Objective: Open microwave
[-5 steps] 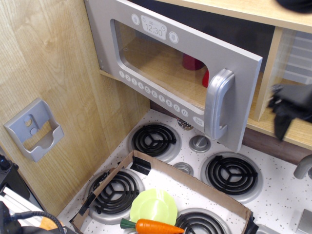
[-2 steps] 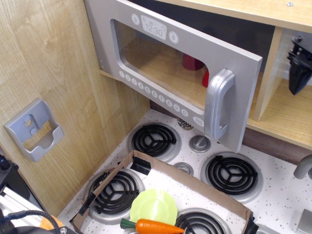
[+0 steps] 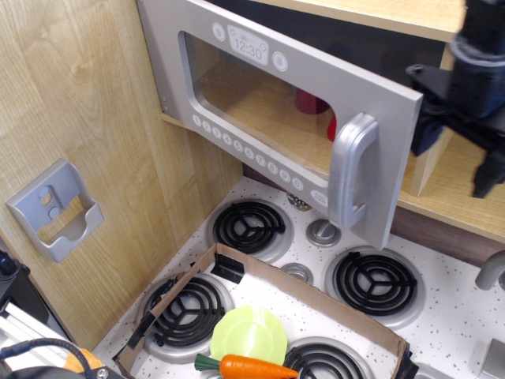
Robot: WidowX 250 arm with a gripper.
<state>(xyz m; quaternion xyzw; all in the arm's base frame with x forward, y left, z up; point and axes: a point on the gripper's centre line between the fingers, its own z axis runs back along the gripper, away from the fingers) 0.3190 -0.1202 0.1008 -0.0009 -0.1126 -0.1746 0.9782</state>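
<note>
The microwave (image 3: 268,118) is mounted upper centre with its door swung partly out, its upright handle (image 3: 351,170) lying just left of the gripper (image 3: 465,118) (blurred; finger spread cannot be judged).

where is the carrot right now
The carrot lies at the bottom edge of the view, inside the cardboard tray on the stovetop, just below the light green plate and well beneath the microwave door.
</note>
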